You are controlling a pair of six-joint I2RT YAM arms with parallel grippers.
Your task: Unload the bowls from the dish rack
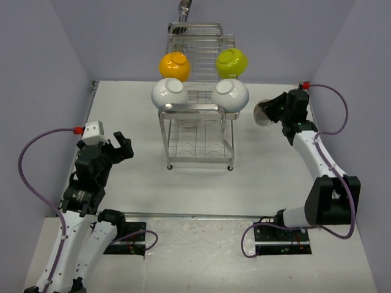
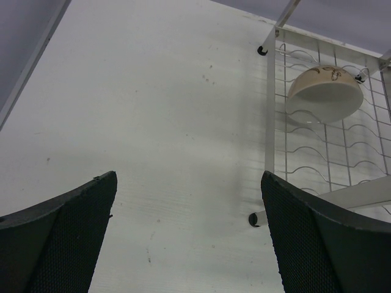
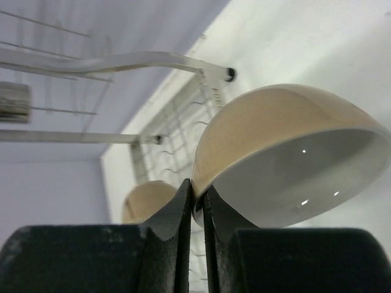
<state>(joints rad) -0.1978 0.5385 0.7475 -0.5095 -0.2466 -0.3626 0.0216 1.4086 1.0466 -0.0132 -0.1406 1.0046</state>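
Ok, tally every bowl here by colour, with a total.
Orange-yellow bowl: 1
Lime green bowl: 1
White bowls: 2
Tan-and-white bowls: 2, one low in the dish rack, one pinched in the right claw
Total: 6

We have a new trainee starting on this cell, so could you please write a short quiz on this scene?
1. True or false: the left hand is open and holds nothing.
2. Which holds a bowl by its rim: A) the left hand, B) the right hand?
3. How many bowls sit on the dish rack's top tier?
Key: 1 true; 2 B; 3 four: one orange-yellow, one lime green, two white.
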